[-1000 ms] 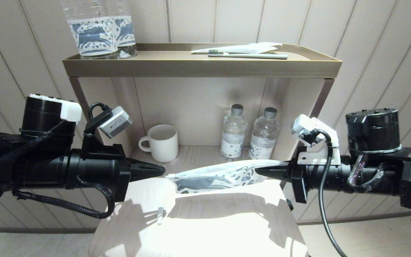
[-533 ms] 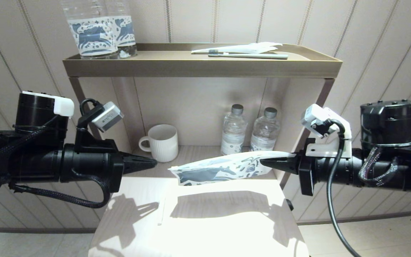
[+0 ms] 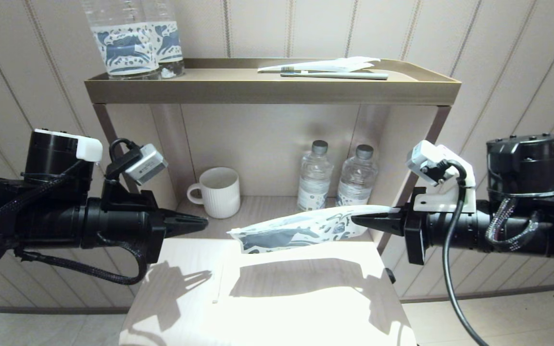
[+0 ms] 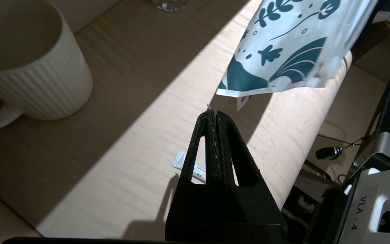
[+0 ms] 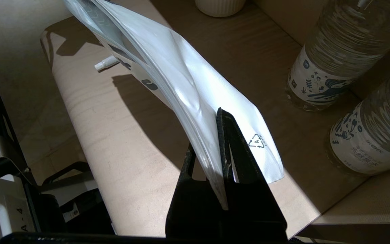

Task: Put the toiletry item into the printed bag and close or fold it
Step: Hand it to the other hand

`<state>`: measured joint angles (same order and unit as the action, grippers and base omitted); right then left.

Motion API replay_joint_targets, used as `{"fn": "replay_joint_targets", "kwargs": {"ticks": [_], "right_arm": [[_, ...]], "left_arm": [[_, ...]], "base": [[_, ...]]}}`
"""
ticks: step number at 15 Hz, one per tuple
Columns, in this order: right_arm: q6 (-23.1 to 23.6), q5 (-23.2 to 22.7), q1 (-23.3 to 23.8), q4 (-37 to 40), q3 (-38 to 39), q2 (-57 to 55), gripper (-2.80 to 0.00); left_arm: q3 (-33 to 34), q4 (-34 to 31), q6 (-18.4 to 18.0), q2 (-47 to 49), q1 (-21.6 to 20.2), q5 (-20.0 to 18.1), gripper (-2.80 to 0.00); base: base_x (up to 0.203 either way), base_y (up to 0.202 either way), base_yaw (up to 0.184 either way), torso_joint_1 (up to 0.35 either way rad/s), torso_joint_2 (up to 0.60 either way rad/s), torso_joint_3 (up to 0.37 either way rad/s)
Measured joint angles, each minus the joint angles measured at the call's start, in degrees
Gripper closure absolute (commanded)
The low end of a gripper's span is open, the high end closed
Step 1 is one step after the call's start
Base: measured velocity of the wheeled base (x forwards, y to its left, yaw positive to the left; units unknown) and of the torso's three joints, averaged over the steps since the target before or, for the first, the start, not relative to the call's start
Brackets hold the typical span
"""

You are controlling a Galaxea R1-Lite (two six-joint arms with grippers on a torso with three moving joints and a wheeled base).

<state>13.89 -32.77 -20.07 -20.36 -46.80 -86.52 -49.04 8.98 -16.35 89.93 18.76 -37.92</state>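
While the right gripper (image 5: 220,113) is pinching one corner, the printed bag (image 3: 296,230) is sagging, limp and light; left gripper (image 4: 213,113) jaws are pressed together, empty.

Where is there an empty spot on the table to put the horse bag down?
The sunlit tabletop under the printed bag is bare, bordered by a small white tube toward the left pincer. The shelf floor between the mug and the bottles is free too. The right pincer holds the bag.
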Motion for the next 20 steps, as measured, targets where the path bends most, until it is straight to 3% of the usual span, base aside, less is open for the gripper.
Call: {"fn": "replay_joint_targets", "kwargs": {"ticks": [9,10,13,20], "right_arm": [[-0.2,-0.1,-0.2,0.0,0.0,-0.1,0.0],[-0.3,-0.2,-0.2,0.0,0.0,0.0,0.0],[-0.4,-0.2,-0.6,0.1,0.0,0.5,0.0],[-0.4,-1.0,-2.9,2.1,0.5,1.9,0.0]], "left_arm": [[1.9,0.4,-5.2,3.7,0.0,0.0,0.0],[2.3,0.4,-6.1,3.8,0.0,0.0,-2.8],[3.0,0.5,-8.4,3.9,0.0,0.1,-2.8],[3.5,3.8,-8.6,4.1,0.0,-0.1,-2.8]], "base": [[0.0,0.0,0.0,0.0,0.0,0.0],[0.0,0.0,0.0,0.0,0.0,0.0],[0.0,0.0,0.0,0.0,0.0,0.0],[0.0,0.0,0.0,0.0,0.0,0.0]]}}
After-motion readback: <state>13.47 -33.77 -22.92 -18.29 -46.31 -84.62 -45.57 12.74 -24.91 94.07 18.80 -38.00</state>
